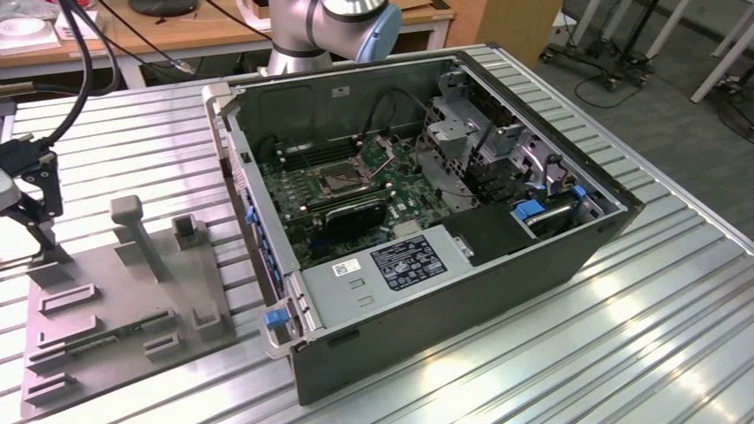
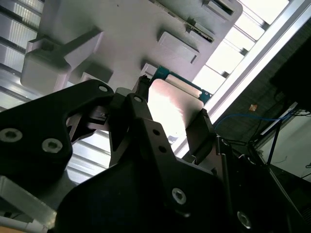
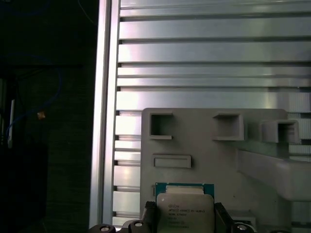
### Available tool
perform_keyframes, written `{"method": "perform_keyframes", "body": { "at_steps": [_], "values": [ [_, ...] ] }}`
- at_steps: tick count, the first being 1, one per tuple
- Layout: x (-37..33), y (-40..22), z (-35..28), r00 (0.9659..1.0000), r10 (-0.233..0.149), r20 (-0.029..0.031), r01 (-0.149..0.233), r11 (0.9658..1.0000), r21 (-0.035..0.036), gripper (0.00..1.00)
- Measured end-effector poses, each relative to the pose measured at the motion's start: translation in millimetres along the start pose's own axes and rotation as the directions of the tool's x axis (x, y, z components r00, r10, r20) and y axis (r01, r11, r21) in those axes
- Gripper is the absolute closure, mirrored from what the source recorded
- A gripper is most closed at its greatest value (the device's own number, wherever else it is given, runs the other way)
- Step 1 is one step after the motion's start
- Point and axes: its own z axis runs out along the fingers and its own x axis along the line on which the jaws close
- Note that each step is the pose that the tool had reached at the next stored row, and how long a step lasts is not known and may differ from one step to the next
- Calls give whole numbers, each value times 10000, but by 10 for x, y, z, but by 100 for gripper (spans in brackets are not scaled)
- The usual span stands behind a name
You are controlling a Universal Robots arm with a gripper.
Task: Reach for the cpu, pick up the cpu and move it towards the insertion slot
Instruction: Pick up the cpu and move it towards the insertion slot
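Note:
The cpu (image 3: 184, 209) is a flat square chip with a silvery top and a green rim. It sits at the edge of the grey fixture plate (image 3: 204, 145), and it also shows in the second wrist view (image 2: 171, 103). My gripper (image 3: 184, 219) has a black finger against each side of the chip and is shut on it (image 2: 170, 110). In the exterior view the gripper (image 1: 35, 234) hangs at the far left, over the plate's corner. The insertion slot (image 1: 334, 181) is a silver-framed socket on the green board, inside the open computer case (image 1: 471, 291).
The grey fixture plate (image 1: 118, 309) carries upright posts (image 1: 132, 231) and a narrow green circuit strip (image 1: 112, 336). The ribbed metal table (image 1: 637, 336) runs under everything. The arm's base (image 1: 318, 35) stands behind the case, and black cables (image 1: 83, 79) hang at the left.

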Motion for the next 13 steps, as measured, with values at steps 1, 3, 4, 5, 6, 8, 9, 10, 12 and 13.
{"method": "perform_keyframes", "body": {
  "at_steps": [1, 3, 4, 5, 6, 8, 9, 10, 12, 13],
  "values": [
    [-3, 0, 1, 10000, 0, 1, 0, 10000, -1, 45],
    [-10, 0, 1, 10000, 1, 2, -1, 10000, -1, 45],
    [-11, 0, 1, 10000, 1, 2, -1, 10000, -1, 45],
    [-11, 0, 0, 10000, 1, 0, -1, 10000, 0, 45],
    [-12, 0, -2, 10000, 1, 0, -1, 10000, 0, 45],
    [-12, 1, -18, 10000, 1, -1, -1, 10000, 1, 45],
    [-12, 1, -29, 10000, 1, 0, -1, 10000, 0, 45],
    [-12, 1, -41, 10000, 1, 2, -1, 10000, -1, 45],
    [-12, 2, -67, 10000, 1, 1, -1, 10000, 0, 45],
    [-12, 3, -78, 10000, 1, 0, -1, 10000, 0, 45]
  ]
}}
